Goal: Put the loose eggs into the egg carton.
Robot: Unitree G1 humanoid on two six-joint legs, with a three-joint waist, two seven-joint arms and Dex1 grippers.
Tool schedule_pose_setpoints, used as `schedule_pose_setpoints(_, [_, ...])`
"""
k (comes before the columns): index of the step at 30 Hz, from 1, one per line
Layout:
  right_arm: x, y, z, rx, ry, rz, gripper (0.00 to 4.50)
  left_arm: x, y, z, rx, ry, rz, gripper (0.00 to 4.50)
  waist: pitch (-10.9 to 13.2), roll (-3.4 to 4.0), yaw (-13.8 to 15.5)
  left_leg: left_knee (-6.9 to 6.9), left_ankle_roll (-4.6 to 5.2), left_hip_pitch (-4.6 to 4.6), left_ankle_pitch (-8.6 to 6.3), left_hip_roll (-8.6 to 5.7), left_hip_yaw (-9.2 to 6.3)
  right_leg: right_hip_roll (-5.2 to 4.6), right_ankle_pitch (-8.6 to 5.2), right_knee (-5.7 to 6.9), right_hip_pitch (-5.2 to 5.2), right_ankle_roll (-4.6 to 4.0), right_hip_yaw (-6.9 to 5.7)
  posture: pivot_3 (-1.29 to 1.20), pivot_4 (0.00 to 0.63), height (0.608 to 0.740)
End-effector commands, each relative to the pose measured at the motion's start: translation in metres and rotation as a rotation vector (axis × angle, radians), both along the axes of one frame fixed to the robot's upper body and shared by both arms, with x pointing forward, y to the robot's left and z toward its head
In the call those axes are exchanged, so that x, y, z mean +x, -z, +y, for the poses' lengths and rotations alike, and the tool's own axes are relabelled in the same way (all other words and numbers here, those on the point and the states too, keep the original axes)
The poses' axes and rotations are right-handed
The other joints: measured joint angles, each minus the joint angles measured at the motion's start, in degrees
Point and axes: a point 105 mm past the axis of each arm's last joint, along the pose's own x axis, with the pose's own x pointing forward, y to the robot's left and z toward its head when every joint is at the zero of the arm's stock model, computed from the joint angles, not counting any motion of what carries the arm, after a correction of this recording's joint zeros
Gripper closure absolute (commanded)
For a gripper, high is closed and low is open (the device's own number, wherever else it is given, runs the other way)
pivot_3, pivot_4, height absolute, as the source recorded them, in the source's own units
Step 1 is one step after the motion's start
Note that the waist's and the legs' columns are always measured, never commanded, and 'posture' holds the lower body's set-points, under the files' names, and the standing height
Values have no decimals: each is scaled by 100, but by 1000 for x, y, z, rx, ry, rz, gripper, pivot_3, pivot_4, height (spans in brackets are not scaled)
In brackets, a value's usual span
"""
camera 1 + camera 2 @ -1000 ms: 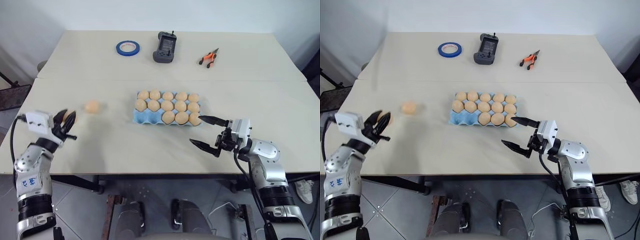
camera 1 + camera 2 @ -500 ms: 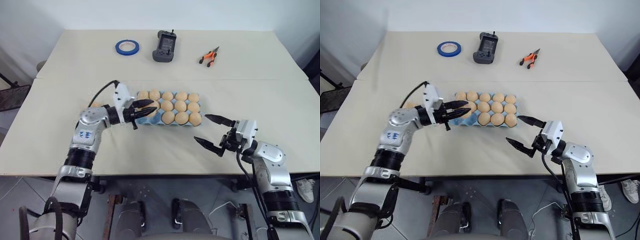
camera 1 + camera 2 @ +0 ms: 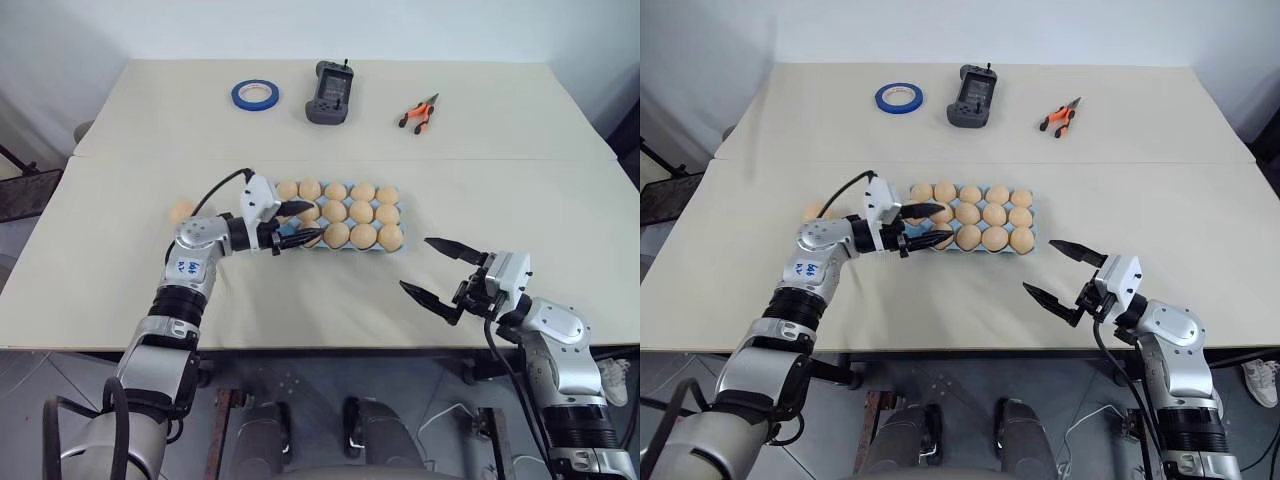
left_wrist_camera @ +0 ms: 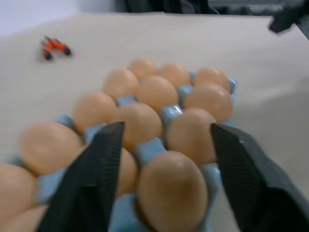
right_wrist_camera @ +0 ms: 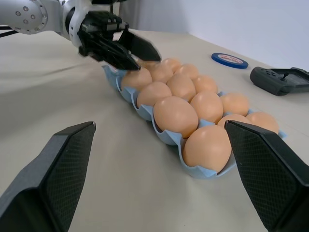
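Note:
The light blue egg carton (image 3: 330,249) lies mid-table, with several tan eggs (image 3: 350,212) in its cups. My left gripper (image 3: 298,224) is at the carton's left end. It is open, one finger (image 4: 91,179) on each side of an egg (image 4: 173,191) that rests in the near row's second cup from the left. One loose egg (image 3: 180,212) lies on the table left of the carton, behind my left arm. My right gripper (image 3: 432,272) hovers open and empty to the right of the carton, nearer the front edge.
At the far side of the table lie a blue tape ring (image 3: 255,95), a black handheld controller (image 3: 330,93) and orange-handled pliers (image 3: 418,112). A seam (image 3: 500,160) crosses the table behind the carton.
My left arm swung from the table's left edge to the carton with an egg, then its jaws opened around it in the near row's second cup from the left. The right gripper drifted slightly right.

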Motion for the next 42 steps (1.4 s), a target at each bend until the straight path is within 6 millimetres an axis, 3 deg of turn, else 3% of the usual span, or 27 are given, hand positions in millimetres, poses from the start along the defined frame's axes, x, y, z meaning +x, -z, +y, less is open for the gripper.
schedule_pose_setpoints(1, [1, -12, 0, 6, -19, -41, 0, -10, -33, 28, -98, -64, -134, 1328, 0, 0, -10, -1, 0, 0, 0, 0, -1, 0, 0, 0, 0, 0, 0, 0, 150, 740])
schedule_pose_setpoints(5, [3, -11, 5, 6, -53, -30, 0, -22, -29, 72, -128, -210, -120, 1328, 0, 1, -27, -4, -1, 4, 0, 1, 0, -1, 0, 1, 1, 0, 6, 0, 150, 740])
schedule_pose_setpoints(8, [5, -11, 8, 7, -74, -31, 0, -34, -20, 101, -122, -303, -93, 714, 0, 0, -54, -2, 0, 4, 0, 0, -1, -6, 0, 4, 2, 0, 12, 0, 150, 740])
schedule_pose_setpoints(10, [7, -13, 13, 9, -110, -35, 0, -46, -11, 133, -121, -462, -109, 126, 0, 0, -82, -1, 1, 3, 0, -1, -4, -11, 0, 4, 2, 0, 22, 0, 150, 740])
schedule_pose_setpoints(11, [8, -13, 15, 10, -124, -35, 0, -52, -8, 146, -108, -528, -125, 54, 0, 0, -105, -2, -1, 4, -1, -2, -7, -19, 0, 4, 4, -1, 37, 0, 150, 740])
schedule_pose_setpoints(18, [18, -14, 25, 3, -168, -45, 0, -81, 10, 186, -141, -770, -90, 54, 0, 0, -104, -17, -23, 5, -14, -14, -10, -45, 1, -1, 2, -2, 44, 0, 150, 740])
schedule_pose_setpoints(22, [22, -17, 30, 14, -181, -58, 0, -89, 24, 197, -130, -849, -49, 54, 0, 0, -109, -29, -24, 5, -14, -19, -9, -52, 1, -11, 2, -2, 44, 0, 150, 740])
schedule_pose_setpoints(28, [23, -18, 37, 16, -206, -64, 0, -77, 30, 193, -97, -874, -28, 54, 0, 0, -105, -41, -25, 3, -15, -19, -9, -52, 1, -23, 0, -2, 41, 0, 150, 740])
schedule_pose_setpoints(32, [26, -20, 37, 15, -204, -72, 0, -56, 28, 189, -80, -872, -15, 54, 0, 0, -105, -39, -25, 2, -15, -20, -8, -52, 2, -23, 1, -1, 39, 0, 150, 740])
schedule_pose_setpoints(35, [25, -20, 37, 14, -201, -77, 0, -29, 21, 188, -82, -897, -25, 54, 0, 0, -98, -37, -24, 4, -14, -20, -7, -51, 2, -17, 2, -1, 35, 0, 150, 740])
schedule_pose_setpoints(42, [23, -19, 34, 20, -175, -85, 0, 6, 33, 182, -47, -921, 57, 54, -1, -1, -136, -36, 1, 2, -6, -24, 16, -48, 7, -18, -1, 8, -6, 0, 150, 740])
